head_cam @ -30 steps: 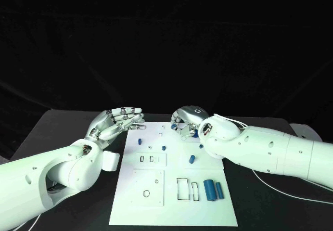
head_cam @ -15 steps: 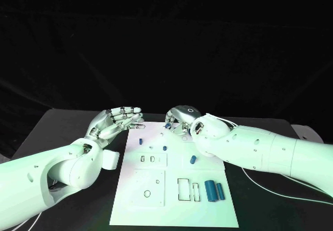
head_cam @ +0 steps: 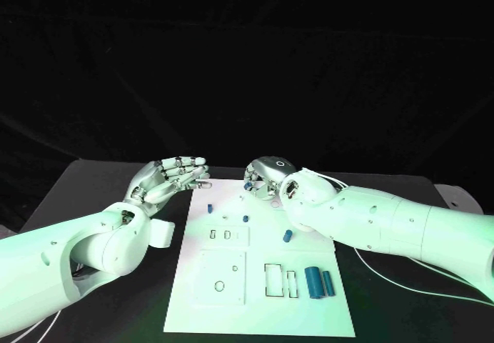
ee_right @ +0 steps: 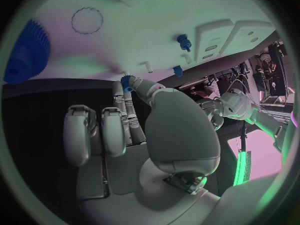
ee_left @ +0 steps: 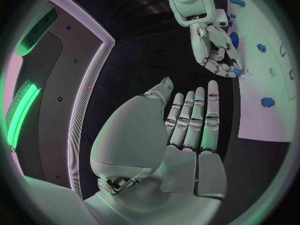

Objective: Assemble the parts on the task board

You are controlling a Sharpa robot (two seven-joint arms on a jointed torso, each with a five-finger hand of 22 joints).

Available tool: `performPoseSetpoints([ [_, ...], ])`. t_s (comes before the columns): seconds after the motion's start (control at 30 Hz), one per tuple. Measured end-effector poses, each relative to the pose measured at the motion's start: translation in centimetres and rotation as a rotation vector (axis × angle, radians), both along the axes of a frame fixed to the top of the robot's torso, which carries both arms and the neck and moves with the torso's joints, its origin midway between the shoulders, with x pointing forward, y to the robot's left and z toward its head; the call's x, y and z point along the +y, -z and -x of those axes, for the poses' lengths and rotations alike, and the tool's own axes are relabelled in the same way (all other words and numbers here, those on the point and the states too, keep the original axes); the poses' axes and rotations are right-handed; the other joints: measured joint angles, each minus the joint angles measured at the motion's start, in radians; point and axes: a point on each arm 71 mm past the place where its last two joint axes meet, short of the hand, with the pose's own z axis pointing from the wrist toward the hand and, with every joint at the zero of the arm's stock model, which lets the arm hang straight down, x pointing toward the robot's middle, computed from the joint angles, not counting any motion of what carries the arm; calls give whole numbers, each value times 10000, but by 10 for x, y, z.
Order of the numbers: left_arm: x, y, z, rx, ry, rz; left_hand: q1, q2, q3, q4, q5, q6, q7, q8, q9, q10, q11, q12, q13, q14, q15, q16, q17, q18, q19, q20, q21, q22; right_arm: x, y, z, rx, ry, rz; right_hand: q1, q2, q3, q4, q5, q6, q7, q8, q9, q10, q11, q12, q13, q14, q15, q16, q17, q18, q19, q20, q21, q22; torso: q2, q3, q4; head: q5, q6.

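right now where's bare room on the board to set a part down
Free: the near end of the task board, below the rectangular cut-outs, and the patch between the oval hole and the board's left edge. Crowded: the far end, where the right hand pinches a small blue part beside the left hand.

Right hand [head_cam: 270, 179] pinches a small blue part [head_cam: 250, 185] above the task board [head_cam: 260, 300]; left hand [head_cam: 170, 179] hovers beside.

Two white robot arms reach in from either side, hands nearly meeting. The left hand [head_cam: 173, 175] is held palm inward, its fingers [ee_left: 194, 117] straight, close together and holding nothing. The right hand [head_cam: 270, 179] curls downward, pinching a small blue part [ee_right: 127, 81] at its fingertips.
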Motion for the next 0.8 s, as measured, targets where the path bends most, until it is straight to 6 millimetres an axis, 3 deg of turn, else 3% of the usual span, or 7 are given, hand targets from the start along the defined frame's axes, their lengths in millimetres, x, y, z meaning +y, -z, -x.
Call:
performPoseSetpoints([
  [0.63,1,0,-2,-23,-33,-8,0,0,27,28,0,0,0,0,0,-16,15,1,0,0,0,0,-2,0,-34,36,-40,-9,7,3,-4,-77,74,-18,-40,-40,-1,0,-57,-46,9,-55,48,-20,20,-25,15,0,0,-1,-29,0,-26,25,0,-2,9,-1,-14,28,-73],
  [0.8,1,0,-2,-23,-34,-8,0,0,27,28,0,0,0,0,1,-15,15,1,0,1,0,0,-2,0,-34,36,-40,-8,8,5,-5,-15,77,46,-102,-102,-2,57,-215,-199,89,-54,78,-180,69,-65,-2,0,0,-1,-57,1,-78,77,-72,-3,9,-5,-13,21,-102],
])
